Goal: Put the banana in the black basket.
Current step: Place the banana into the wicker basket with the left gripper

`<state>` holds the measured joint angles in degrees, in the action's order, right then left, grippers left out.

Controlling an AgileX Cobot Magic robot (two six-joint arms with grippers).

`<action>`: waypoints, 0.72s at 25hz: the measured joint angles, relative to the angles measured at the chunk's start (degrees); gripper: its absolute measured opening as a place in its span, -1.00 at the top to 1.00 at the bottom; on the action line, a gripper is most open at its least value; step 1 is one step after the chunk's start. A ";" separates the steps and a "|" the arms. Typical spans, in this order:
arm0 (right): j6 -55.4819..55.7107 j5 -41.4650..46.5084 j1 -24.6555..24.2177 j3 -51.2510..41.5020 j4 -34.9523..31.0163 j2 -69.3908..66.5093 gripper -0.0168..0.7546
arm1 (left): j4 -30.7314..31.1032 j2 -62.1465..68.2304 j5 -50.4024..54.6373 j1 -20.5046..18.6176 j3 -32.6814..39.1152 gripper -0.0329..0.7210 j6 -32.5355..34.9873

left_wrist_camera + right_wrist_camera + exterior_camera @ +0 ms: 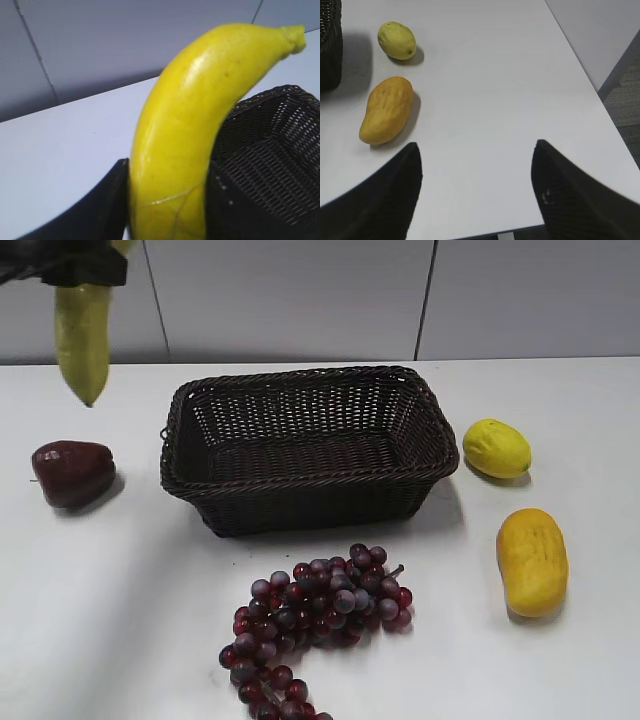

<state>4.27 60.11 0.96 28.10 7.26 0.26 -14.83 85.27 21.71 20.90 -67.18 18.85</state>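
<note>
The banana (82, 340) hangs tip down at the top left of the exterior view, held high above the table by my left gripper (75, 265). In the left wrist view my left gripper (167, 200) is shut on the banana (190, 125), which curves up and to the right. The black basket (305, 440) stands empty at the table's middle, to the right of the banana; its corner shows in the left wrist view (270, 150). My right gripper (475, 170) is open and empty above the table's right front edge. It does not show in the exterior view.
A dark red fruit (72, 472) lies left of the basket. A bunch of purple grapes (315, 620) lies in front of it. A lemon (497, 448) and an orange-yellow oval fruit (532, 560) lie to its right; both show in the right wrist view (396, 40) (386, 110).
</note>
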 joint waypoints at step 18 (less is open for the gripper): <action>0.00 0.00 0.00 0.00 0.00 0.00 -0.47 | 25.73 21.27 -21.71 10.79 -0.07 0.08 0.00</action>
<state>4.27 60.11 0.96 28.10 7.26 0.26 10.90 106.54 0.00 31.69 -67.25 18.85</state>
